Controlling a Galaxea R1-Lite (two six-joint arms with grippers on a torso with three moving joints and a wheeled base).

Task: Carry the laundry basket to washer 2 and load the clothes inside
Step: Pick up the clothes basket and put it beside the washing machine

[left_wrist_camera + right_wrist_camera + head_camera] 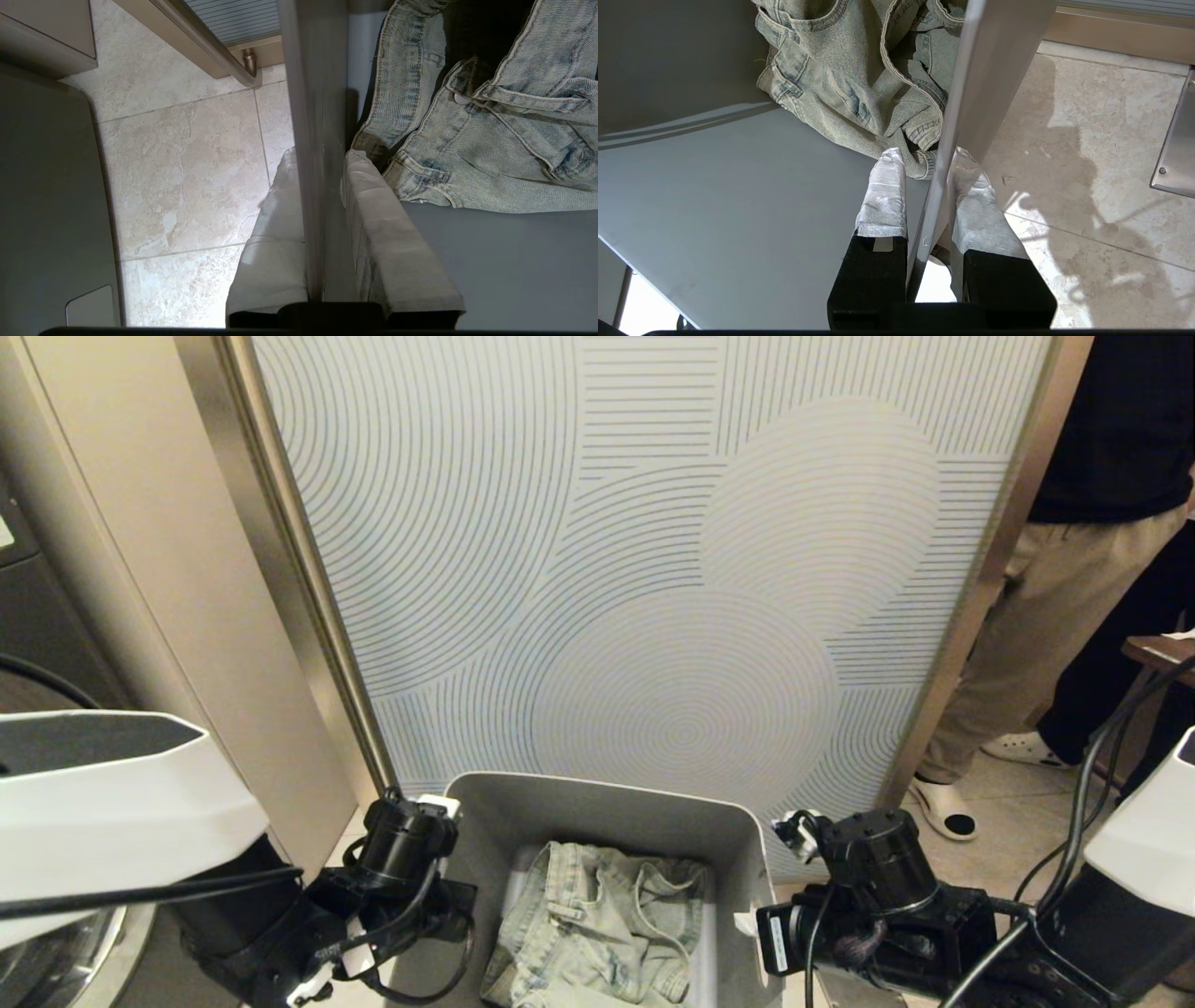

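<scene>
The grey laundry basket (597, 798) sits low in the middle of the head view, between my two arms. The clothes (597, 924), a pale washed denim garment, lie crumpled on its bottom. My left gripper (321, 156) is shut on the basket's left wall (313, 93), one finger outside and one inside. My right gripper (928, 156) is shut the same way on the right wall (990, 70). The denim (859, 79) lies just beyond the inner fingertip. A dark grey machine front with a chrome ring (56, 952) shows at the far left. No number is visible, so I cannot tell whether it is washer 2.
Straight ahead stands a pale line-patterned panel (653, 569) in a bronze frame, with a beige cabinet side (187, 616) to its left. A person (1074, 569) in white shoes stands at the right by a wooden table edge (1158, 653). Beige floor tiles (187, 177) lie below.
</scene>
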